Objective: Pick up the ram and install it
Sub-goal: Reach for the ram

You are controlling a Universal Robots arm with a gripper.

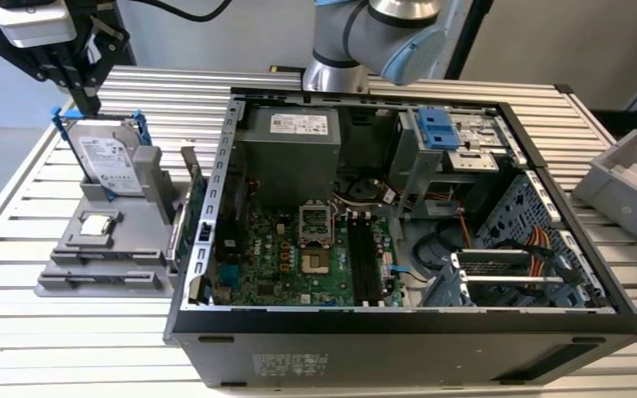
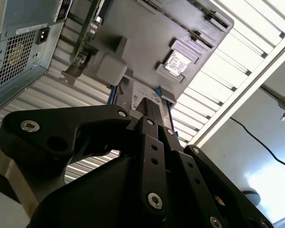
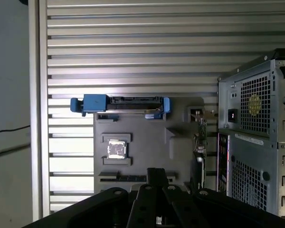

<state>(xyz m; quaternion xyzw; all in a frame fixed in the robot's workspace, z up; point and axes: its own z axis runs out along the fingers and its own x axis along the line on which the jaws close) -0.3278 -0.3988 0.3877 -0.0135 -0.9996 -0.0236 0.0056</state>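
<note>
Gripper (image 1: 83, 106) is at far left, just above the hard drive (image 1: 109, 157), which stands upright in the grey fixture (image 1: 103, 274). Jaws look closed with nothing between them. CPU chip (image 1: 97, 223) lies flat on the fixture, nearer. Ram (image 1: 190, 176) stands on edge at the fixture's near edge, in the long low holders, untouched. It is not yet in the motherboard's (image 1: 285, 249) black slots (image 1: 365, 261). Grey bin (image 1: 629, 186) at far right.
</note>
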